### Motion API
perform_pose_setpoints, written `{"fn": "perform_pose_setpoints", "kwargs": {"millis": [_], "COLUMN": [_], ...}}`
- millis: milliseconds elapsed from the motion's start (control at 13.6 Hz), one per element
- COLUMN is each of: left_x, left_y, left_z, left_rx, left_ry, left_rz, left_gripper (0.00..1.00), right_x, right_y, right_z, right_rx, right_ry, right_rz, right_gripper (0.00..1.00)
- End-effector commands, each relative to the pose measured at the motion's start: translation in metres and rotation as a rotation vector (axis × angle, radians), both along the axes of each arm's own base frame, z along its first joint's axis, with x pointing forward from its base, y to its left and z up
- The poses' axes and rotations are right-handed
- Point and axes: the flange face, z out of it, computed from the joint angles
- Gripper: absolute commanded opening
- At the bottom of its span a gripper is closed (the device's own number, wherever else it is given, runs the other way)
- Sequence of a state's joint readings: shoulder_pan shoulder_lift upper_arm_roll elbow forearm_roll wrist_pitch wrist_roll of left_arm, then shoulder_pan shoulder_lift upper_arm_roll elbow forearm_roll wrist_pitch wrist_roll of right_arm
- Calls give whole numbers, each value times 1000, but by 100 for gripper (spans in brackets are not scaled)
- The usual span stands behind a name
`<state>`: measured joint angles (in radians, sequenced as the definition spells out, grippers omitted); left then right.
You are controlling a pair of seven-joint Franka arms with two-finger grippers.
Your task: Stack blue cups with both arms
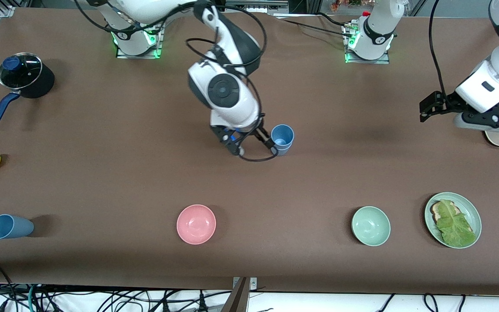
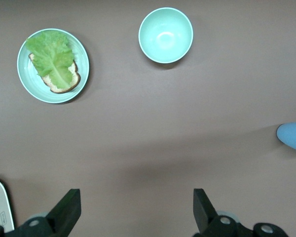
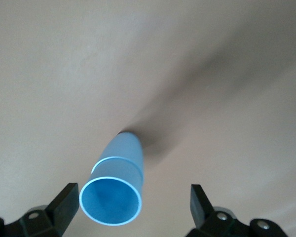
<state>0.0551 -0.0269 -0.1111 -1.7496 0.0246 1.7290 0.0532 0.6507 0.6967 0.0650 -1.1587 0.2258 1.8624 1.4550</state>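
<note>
At mid-table the right gripper (image 1: pixel 254 145) was open well above the stacked blue cups (image 1: pixel 282 139) (upright, nested), already clear of them. Left gripper (image 2: pixel 133 210) waited open above the table.

No text, label, brand, number or sign can be read in any of the three views. The white collars of the two arm bases (image 1: pixel 134 37) (image 1: pixel 368 41) carry small dark marks, too small to make out. In the left wrist view a white object (image 2: pixel 0 210) at the frame's edge bears a faint grey mark that cannot be read either.
</note>
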Motion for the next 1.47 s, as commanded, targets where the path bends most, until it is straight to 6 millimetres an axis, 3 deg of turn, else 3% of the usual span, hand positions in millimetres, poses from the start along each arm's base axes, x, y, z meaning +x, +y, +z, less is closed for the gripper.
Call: {"fn": "perform_pose_setpoints", "kwargs": {"millis": [0, 147, 368, 735, 882, 1103, 1250, 1397], "left_x": [-3, -3, 2, 8, 12, 18, 18, 20], "left_y": [7, 7, 6, 2, 10, 4, 15, 10], "left_z": [1, 7, -4, -8, -5, -7, -3, 3], "left_rx": [-22, -26, -25, -42, -58, -54, -64, -63], "left_ry": [-15, -21, 9, 33, 36, 53, 44, 31], "left_rz": [-1, -1, -16, -15, -1, -6, 5, -1], "left_gripper": [100, 100, 100, 100, 100, 100, 100, 100], "right_x": [15, 25, 44, 56, 56, 50, 45, 40], "right_y": [-46, -88, -152, -246, -269, -297, -310, -315], "right_z": [20, 21, 31, 63, 82, 112, 132, 140], "right_rx": [-3, -34, -50, -58, -54, -45, -39, -63], "right_ry": [44, 105, 118, 108, 105, 97, 87, 97], "right_rz": [115, 235, 360, 472, 491, 511, 521, 523], "right_gripper": [100, 100, 100, 100, 100, 100, 100, 100]}}
